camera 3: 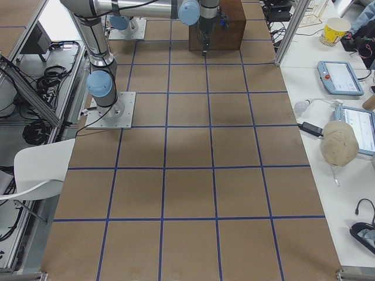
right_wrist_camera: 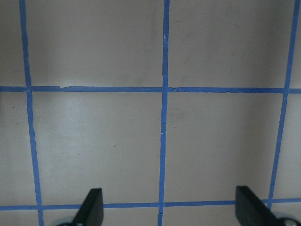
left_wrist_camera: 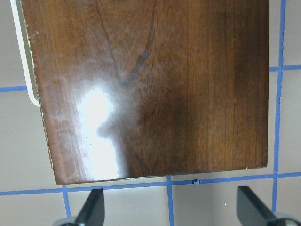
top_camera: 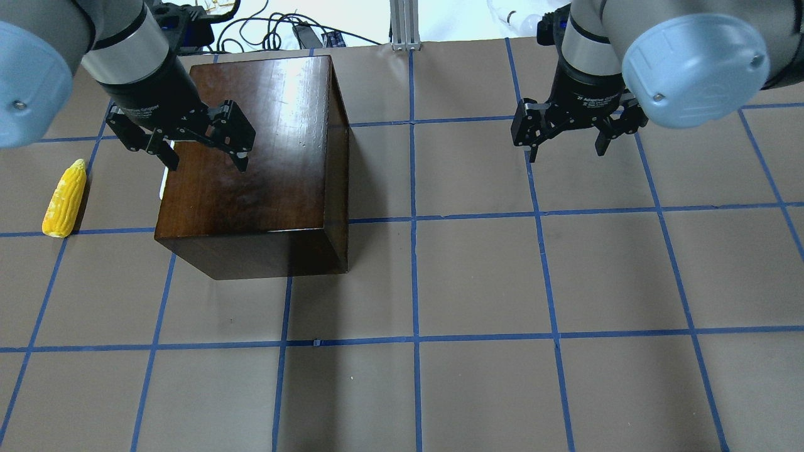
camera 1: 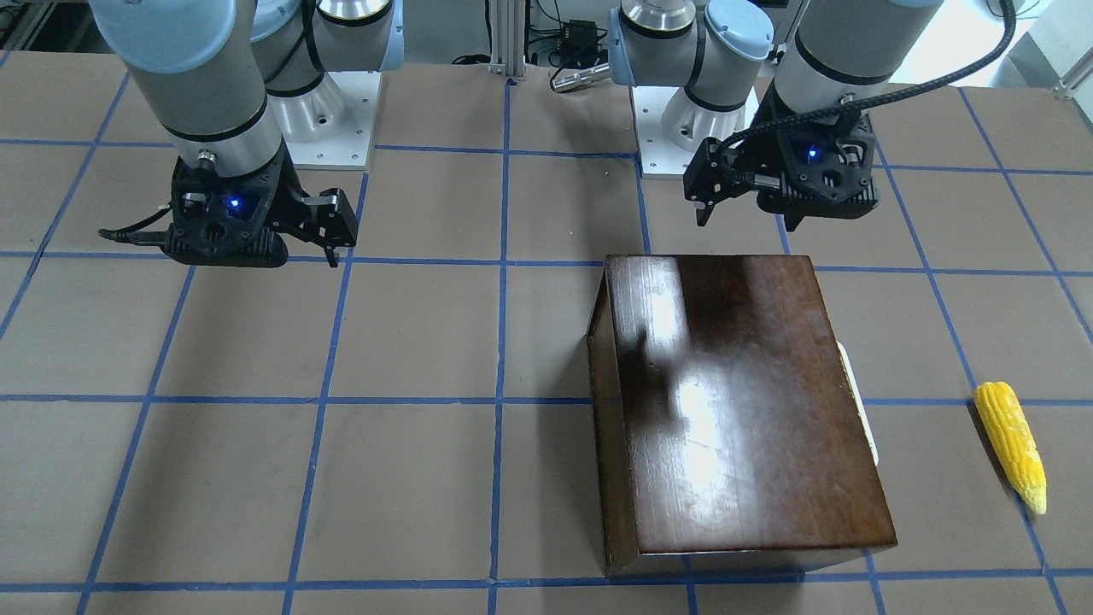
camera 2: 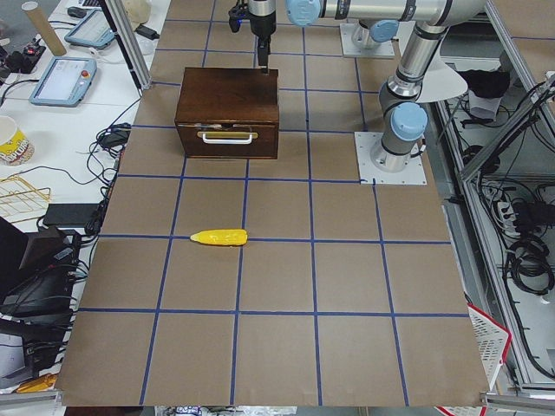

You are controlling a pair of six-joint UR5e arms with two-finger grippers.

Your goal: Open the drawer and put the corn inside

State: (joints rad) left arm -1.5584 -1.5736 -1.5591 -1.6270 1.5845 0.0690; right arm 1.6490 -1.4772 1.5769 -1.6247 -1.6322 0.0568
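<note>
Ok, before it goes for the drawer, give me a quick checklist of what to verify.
1. Drawer open: not ok, its front sits flush with the box.
2. Handle unobstructed: ok.
3. Left gripper open: ok, but above the box top, not at the handle.
4. Right gripper open: ok, over the table.
5. Corn free to grasp: ok, lying apart from the box.

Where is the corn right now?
In the overhead view the corn lies on the table at the far left, the robot's left side, apart from the wooden box, off the side with the drawer handle.
</note>
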